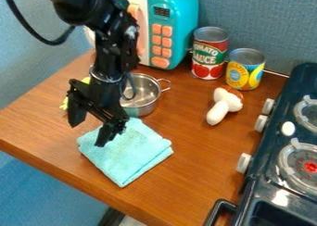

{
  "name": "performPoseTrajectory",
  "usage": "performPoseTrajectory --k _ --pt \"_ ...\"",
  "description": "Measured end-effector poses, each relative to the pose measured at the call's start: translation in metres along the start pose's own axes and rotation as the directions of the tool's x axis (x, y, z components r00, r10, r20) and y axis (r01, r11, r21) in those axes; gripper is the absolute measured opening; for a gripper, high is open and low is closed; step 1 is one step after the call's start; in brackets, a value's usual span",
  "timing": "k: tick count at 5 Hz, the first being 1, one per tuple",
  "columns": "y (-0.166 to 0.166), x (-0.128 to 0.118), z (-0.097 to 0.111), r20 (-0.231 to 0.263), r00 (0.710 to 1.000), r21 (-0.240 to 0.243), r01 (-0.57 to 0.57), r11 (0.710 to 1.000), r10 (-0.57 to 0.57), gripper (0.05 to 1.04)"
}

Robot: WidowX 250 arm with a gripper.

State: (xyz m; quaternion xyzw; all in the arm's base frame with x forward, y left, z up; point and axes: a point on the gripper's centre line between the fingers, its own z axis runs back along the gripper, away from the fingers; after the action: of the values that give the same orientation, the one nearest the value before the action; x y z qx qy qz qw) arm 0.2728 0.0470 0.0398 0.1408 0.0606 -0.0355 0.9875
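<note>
The light turquoise, folded cloth (136, 153) lay flat on the brown wooden table (192, 188), near its front edge. It looked soft and slightly textured, was folded into a thick, roughly square pad, and sat at a slant with one corner pointing toward the camera.

Just behind it stood a small, round, shiny metal pot (146, 93) with a wire loop handle, crowding the cloth's far edge and partly covered by the arm. A yellow object (64, 103) peeked out behind the gripper, too hidden to make out. Farther back were a teal and white toy microwave (176, 16) with orange buttons, a red and green can (209, 58) and a yellow and blue can (244, 72). A toy mushroom (224, 104) with a white stem and brown cap lay in front of the cans, and a dark toy stove (266, 192) with white knobs stood at the right.

The black two-finger gripper (88, 134) hung with its fingers spread wide, holding nothing. One fingertip showed over the cloth's left part, the other beyond its left edge; whether either touched it could not be told.
</note>
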Motion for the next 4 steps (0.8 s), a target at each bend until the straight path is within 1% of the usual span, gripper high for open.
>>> performPoseTrajectory --k 1,2,3,4 --pt "-0.006 0.003 -0.014 -0.029 1.0 0.061 0.003 0.998 -0.002 1.001" --pt "-0.019 0.003 -0.016 -0.016 0.999 0.0 -0.031 1.0 0.031 1.001" --pt "-0.034 0.001 -0.015 -0.023 0.997 -0.091 -0.08 0.993 0.078 1.001" --pt "-0.063 -0.007 -0.009 -0.032 0.995 -0.184 -0.094 0.978 0.09 1.001"
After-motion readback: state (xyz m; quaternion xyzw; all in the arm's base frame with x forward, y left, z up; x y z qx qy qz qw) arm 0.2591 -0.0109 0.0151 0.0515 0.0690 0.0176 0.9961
